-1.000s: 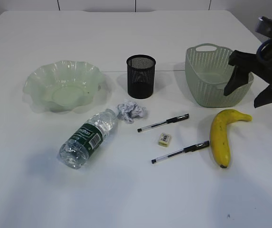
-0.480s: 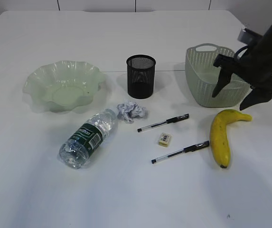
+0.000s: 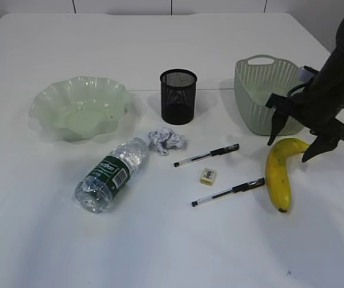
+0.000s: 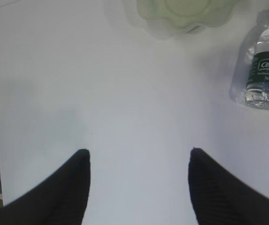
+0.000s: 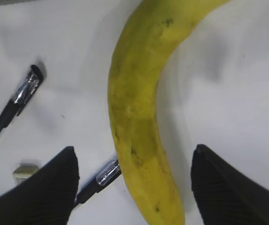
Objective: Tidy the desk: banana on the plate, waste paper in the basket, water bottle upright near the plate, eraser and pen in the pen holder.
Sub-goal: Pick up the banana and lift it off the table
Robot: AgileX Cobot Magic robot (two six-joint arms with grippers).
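My right gripper (image 3: pixel 292 143) hangs over the banana (image 3: pixel 281 172), jaws spread wide, holding nothing. In the right wrist view both fingertips (image 5: pixel 54 183) bracket the banana (image 5: pixel 139 117) with white table showing on either side, so no contact yet that I can see. The banana's long axis runs roughly 12-to-6 in that view, bending toward 1 o'clock at the top, and it passes right between my jaws, so the jaws already lie across it. In the exterior view I sit at the banana's stem end, about 12 o'clock from its middle; the bulk of the fruit lies toward 6 o'clock.

A capped pen (image 5: pixel 96 180) lies touching or just beside the banana's 9 o'clock side, near my left finger — could get nudged on the way down. A yellow eraser (image 3: pixel 208 175) sits further out at 9 o'clock.

My left gripper (image 4: pixel 139 161) is also spread and empty, over bare table, with the fallen water bottle (image 4: pixel 265 75) at 2 o'clock. The scalloped green plate (image 3: pixel 78 108) is far off at 9 o'clock, so the right arm is clearly nearer the banana.
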